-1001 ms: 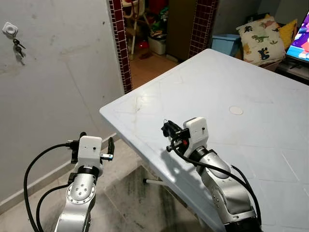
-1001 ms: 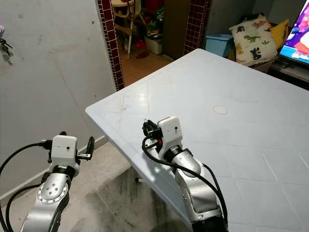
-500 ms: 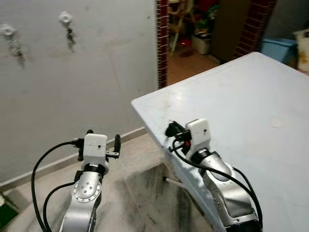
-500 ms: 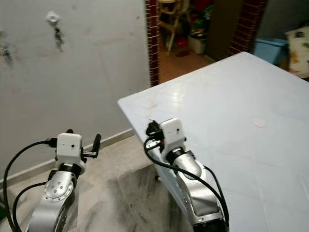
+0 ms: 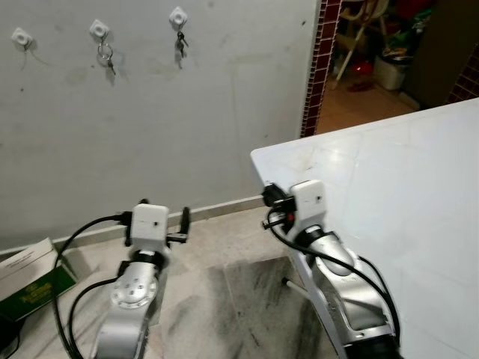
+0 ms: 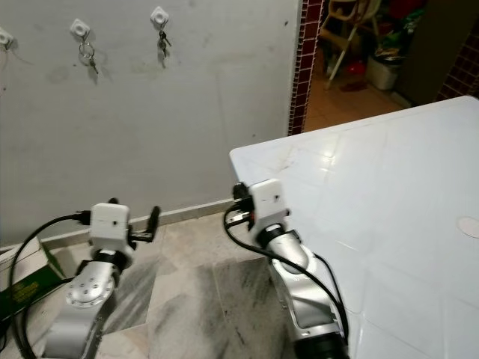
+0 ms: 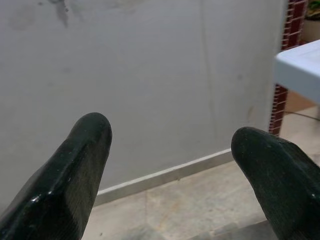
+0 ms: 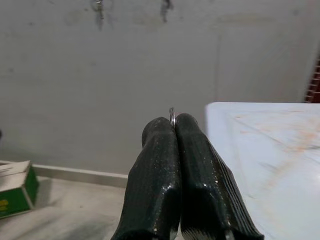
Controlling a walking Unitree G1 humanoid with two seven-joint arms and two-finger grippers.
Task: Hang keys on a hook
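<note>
Three white hooks sit high on the grey wall: a left hook [image 5: 20, 35], a middle hook [image 5: 99, 30] and a right hook [image 5: 178, 16]. Keys [image 5: 179, 41] dangle from the right one, and a ring with keys [image 5: 105, 57] from the middle one. My right gripper [image 5: 269, 202] is held over the table's near corner, shut on a small metal key ring [image 8: 172, 115] that peeks out between the fingertips; the keys themselves are hidden. My left gripper [image 5: 161, 215] is open and empty, held just above table height over the floor and facing the wall.
The white table [image 5: 397, 172] fills the right side, with its corner [image 5: 258, 155] nearest the wall. A brick-edged doorway [image 5: 316, 67] opens beyond it. A green and white box [image 5: 30, 273] lies on the floor by the wall at the left. Tiled floor lies between me and the wall.
The whole view has swung left, bringing the wall and its three hooks into sight and pushing the table to the right. Both arms have swung left with it.
</note>
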